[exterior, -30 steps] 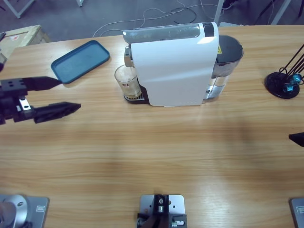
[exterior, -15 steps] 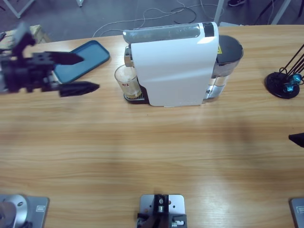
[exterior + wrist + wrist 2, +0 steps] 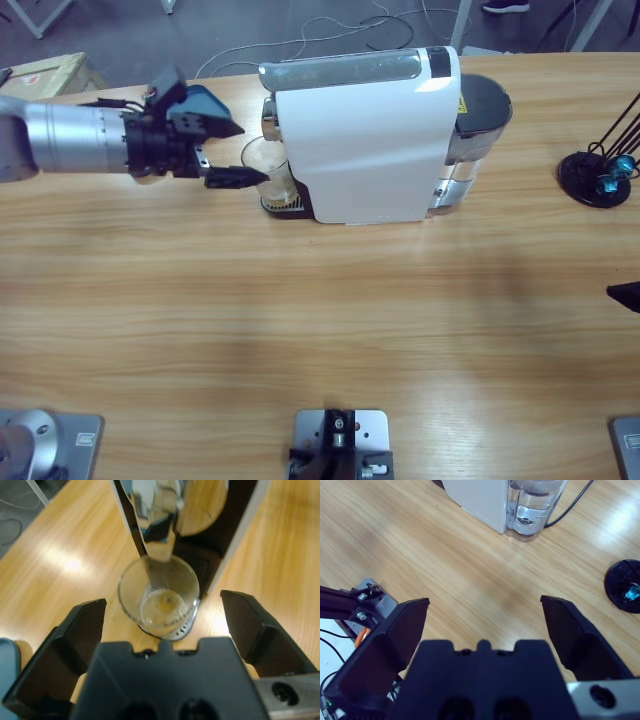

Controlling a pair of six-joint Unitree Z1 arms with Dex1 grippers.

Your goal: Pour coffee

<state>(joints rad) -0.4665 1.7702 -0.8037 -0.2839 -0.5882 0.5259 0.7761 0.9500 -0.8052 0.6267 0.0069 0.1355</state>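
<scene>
Left gripper [image 3: 232, 153] moved in, jaws apart beside glass [image 3: 264, 170] under coffee machine [image 3: 365, 135], right gripper [image 3: 482, 620] spread wide

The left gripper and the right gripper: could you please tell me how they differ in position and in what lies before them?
The left gripper is at the coffee machine, its jaws on either side of the glass cup without touching it; the right gripper hangs over bare table, with nothing between its jaws. The left arm reaches well over the table in the high view; the right shows only a black tip at that view's edge. Both are open.
</scene>
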